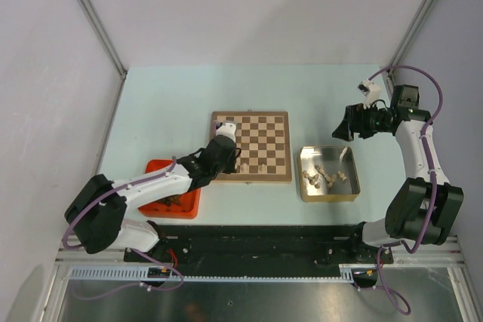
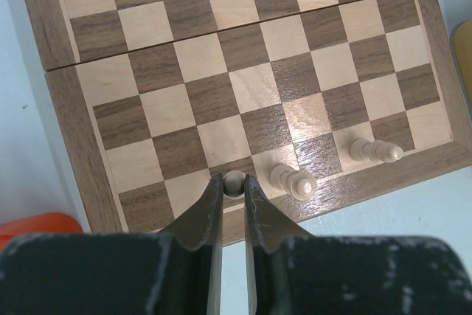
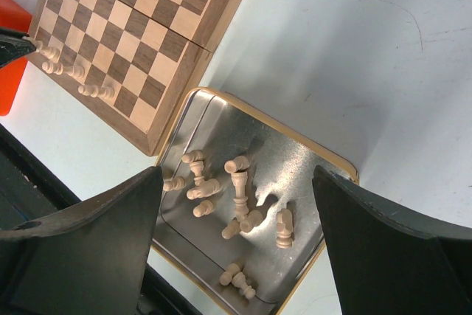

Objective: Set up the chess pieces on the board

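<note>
Barely started, I'd say: the flat checkered wooden chessboard (image 2: 243, 86) has just three tiny pale wooden chessmen (image 2: 293, 181) along its 6 o'clock edge, with the left gripper (image 2: 233, 186) clamped on one. The other pale ones lie in the gold metal tin (image 3: 299, 156) at the board's 3 o'clock, and the right gripper (image 3: 237, 173) hangs above it, spread wide.

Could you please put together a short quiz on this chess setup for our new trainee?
1. True or false: the gold rectangular metal tin holds only dark brown pieces.
2. Counting the one between the left gripper's fingertips, how many pale beige wooden chess pieces are on the wooden checked chessboard? A one, B three, C eight.
3. Which gripper is open and holds nothing?

Key
1. False: the pieces in it are pale beige.
2. B.
3. The right gripper.
</note>
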Tool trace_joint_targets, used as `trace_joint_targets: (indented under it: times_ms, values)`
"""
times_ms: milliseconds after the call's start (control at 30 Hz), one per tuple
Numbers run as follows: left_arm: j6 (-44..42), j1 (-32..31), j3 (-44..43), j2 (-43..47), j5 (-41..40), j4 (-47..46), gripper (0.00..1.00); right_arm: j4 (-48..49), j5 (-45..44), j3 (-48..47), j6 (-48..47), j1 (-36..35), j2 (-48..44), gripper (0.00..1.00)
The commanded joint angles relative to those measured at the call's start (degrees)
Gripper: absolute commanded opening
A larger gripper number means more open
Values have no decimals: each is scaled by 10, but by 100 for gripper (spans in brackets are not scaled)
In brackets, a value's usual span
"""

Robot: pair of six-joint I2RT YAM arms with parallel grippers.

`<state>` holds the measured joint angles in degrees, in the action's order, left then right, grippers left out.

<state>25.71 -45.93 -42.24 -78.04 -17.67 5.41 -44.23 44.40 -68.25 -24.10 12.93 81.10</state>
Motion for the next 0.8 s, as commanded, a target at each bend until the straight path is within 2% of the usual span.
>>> trace_joint_targets:
  times_ms: [0,467,767]
  values:
    - [16,3,1,-6,11,-29,8,10,2,0,-8,-4,1,88]
    - [19,3,7,-21,10,-32,11,10,0,0,-10,-4,2,88]
    - [16,2,11,-12,5,-32,19,9,0,0,-10,-4,3,88]
